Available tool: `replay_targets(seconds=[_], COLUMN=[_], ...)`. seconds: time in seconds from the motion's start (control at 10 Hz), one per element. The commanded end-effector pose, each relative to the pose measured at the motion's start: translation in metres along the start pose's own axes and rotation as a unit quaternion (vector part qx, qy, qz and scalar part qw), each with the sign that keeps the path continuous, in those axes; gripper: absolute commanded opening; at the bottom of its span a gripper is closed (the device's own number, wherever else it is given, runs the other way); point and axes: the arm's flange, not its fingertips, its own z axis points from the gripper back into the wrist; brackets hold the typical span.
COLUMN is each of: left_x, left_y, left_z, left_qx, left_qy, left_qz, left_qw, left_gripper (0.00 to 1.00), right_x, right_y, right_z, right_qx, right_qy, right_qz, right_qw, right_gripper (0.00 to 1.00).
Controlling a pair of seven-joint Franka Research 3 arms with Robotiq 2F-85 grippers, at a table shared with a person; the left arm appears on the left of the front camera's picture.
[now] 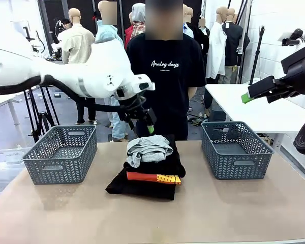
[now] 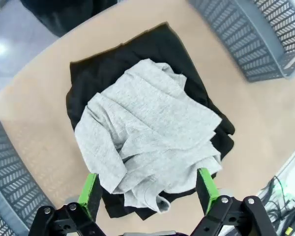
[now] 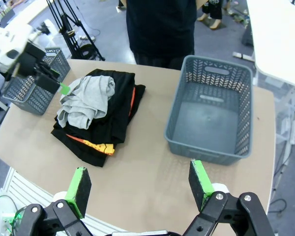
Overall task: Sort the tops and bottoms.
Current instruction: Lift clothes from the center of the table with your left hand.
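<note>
Four garments in one pile point(image 1: 151, 170), none sorted yet

Both baskets stood bare, the left basket point(image 1: 61, 155) and the right basket point(image 1: 237, 163) at either side of the worktop point(image 1: 234, 213), with the pile between them; a person point(image 1: 165, 76) stood at the far side; the task looked to be at its opening step. The grey top point(image 1: 148, 149) lay crumpled uppermost; under it came one of the black bottoms point(image 1: 165, 165), then the orange top point(image 1: 151, 178) with its yellow dotted patch, then a second black piece at the base. The left tool point(image 1: 148, 127) hung just above the grey top, its fingers wide apart and holding nothing; its wrist view showed the green pads point(image 2: 91, 194) straddling the near edge of that top. The right tool point(image 1: 246, 96) sat high and well off to the right, likewise spread open and empty. By my judgement the next move called for the left tool to come straight down, pinch a good fold of the grey cloth alone, and lift it clear without dragging the black layer beneath; which basket was meant for tops could not be told.
</note>
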Motion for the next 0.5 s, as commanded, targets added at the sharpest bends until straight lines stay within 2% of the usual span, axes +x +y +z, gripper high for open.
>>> replay_targets(seconds=[0.0, 0.2, 0.4], left_x=[0.027, 0.035, 0.044], left_y=[-0.010, -0.009, -0.005], left_z=[-0.012, -0.024, -0.036], left_qx=[0.019, 0.025, 0.015], left_qy=[0.041, 0.073, 0.071], left_qz=[0.017, 0.050, 0.087], left_qw=[0.999, 0.996, 0.994], left_gripper=[1.00, 1.00, 1.00], right_x=[0.000, 0.000, 0.000], right_y=[-0.001, -0.001, -0.001], right_z=[-0.001, -0.001, -0.001], right_qx=[0.005, 0.005, 0.005], right_qy=[0.003, 0.003, 0.003], right_qz=[0.000, 0.000, 0.000], right_qw=[1.000, 1.000, 1.000], right_gripper=[1.00, 1.00, 1.00])
